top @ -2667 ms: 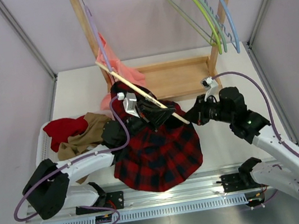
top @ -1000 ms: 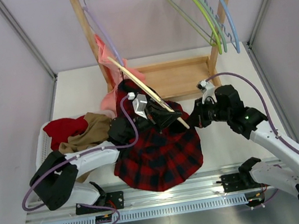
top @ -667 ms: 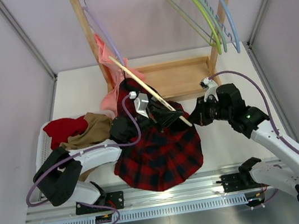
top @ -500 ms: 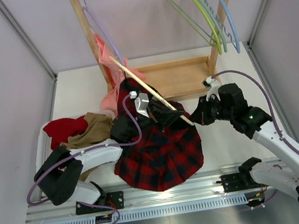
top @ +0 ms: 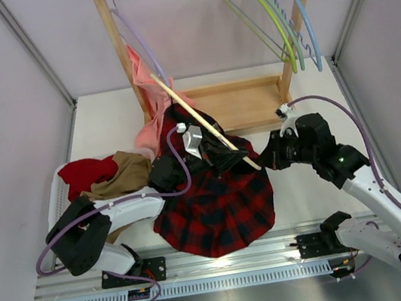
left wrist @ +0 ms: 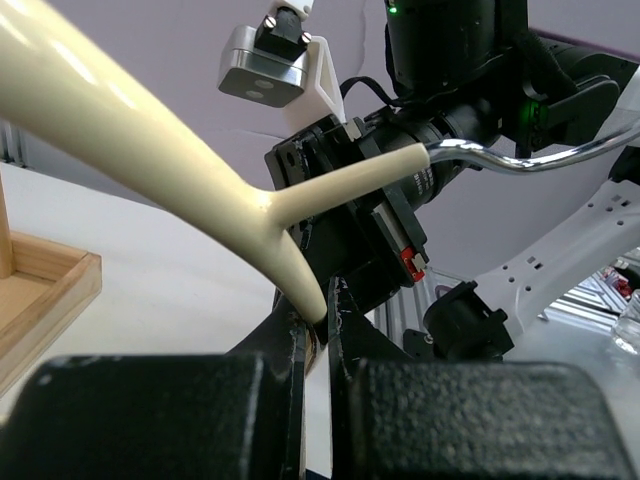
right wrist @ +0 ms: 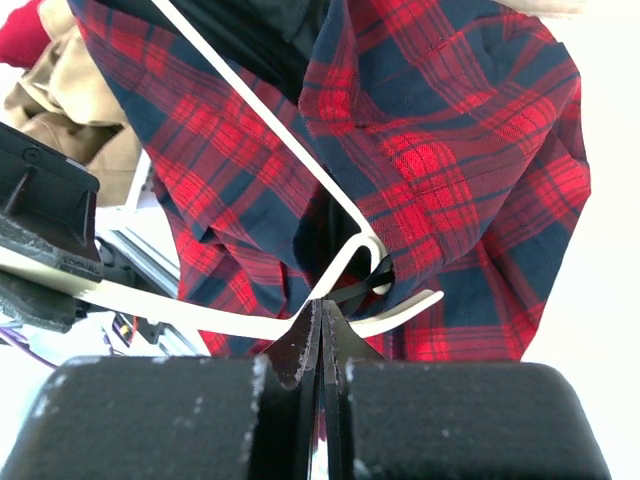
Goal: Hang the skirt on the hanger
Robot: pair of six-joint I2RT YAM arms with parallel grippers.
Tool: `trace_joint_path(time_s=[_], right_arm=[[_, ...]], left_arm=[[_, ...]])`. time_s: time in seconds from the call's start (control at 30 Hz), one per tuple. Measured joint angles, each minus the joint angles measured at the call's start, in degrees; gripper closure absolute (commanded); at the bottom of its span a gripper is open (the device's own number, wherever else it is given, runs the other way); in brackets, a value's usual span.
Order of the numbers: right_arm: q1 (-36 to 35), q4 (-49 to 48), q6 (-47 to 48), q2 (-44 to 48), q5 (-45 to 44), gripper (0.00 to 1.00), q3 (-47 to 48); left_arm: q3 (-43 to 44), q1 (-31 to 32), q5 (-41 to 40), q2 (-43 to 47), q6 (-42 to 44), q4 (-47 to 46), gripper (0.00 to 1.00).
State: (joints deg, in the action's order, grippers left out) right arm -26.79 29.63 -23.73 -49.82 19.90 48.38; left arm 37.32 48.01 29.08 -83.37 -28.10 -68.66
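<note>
Left claw [left wrist: 315, 328] first: it is clenched on one arm of the thin, cream, curved clothes hanger [left wrist: 130, 110], just below the fork where the neck branches off toward the small metal hook [left wrist: 525, 160]. From there I can steer the whole frame like a lever while the cloth goes on. My right claw [right wrist: 321, 312] sits just across from it, tips pressed fully together at the hanger's lower curve. Whether a fold or loop is nipped between them I cannot tell. The red and black plaid fabric skirt [right wrist: 450, 160] hangs directly ahead of that right claw, wrapped about the hanger's lower end. Most of its flared cloth spills beneath both claws and back toward my bases on the white table [top: 105, 127], and I judge its waist only partly threaded. Holding the hanger tilted, far tip up toward the wooden rack [top: 243, 105] beyond my left claw, leaves the low end free for feeding. Compared with a few seconds ago, the hanger stands steeper and its far tip has swung rightward. My left claw has shifted toward the right one, and the right has drifted a little outward.
</note>
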Motion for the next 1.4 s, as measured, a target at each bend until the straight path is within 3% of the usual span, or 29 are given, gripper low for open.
trace_joint_path(time_s=[0.23,0.43,0.73,1.17,1.23,1.27,1.37,1.4], right_arm=[[-0.13,1.6,1.75,-2.43,-1.33,1.0,0.94],[0.5,3.1,-0.98,-2.38,-9.25,1.0,0.94],[1.4,2.27,-11.67,8.22,-23.67,1.0,-1.31],[1.51,0.83,-15.02,13.7,-24.79,1.0,-11.39],[1.51,-0.46,-13.84,15.06,-23.96,0.88,-12.66],[1.51,-1.55,-12.98,16.15,-23.12,0.74,-13.6],[1.55,-5.22,-10.14,19.04,-20.59,0.46,-16.9],[1.55,-6.25,-9.14,19.98,-19.93,0.43,-17.92]], left_arm=[[0.0,-0.09,0.68,0.0,-0.02,0.79,1.0],[0.9,-0.17,2.19,0.0,-1.42,0.33,1.0],[1.05,-0.52,2.23,0.81,-4.07,0.2,1.0],[2.16,-5.42,-6.82,2.64,-18.43,-1.49,1.0],[2.56,-5.4,-7.82,2.64,-19.23,-1.81,1.0],[2.56,-5.4,-8.33,2.64,-19.61,-2.03,1.0],[2.56,-5.4,-10.03,2.64,-20.57,-2.27,1.0],[2.56,-5.4,-10.58,2.64,-20.87,-2.4,1.0]])
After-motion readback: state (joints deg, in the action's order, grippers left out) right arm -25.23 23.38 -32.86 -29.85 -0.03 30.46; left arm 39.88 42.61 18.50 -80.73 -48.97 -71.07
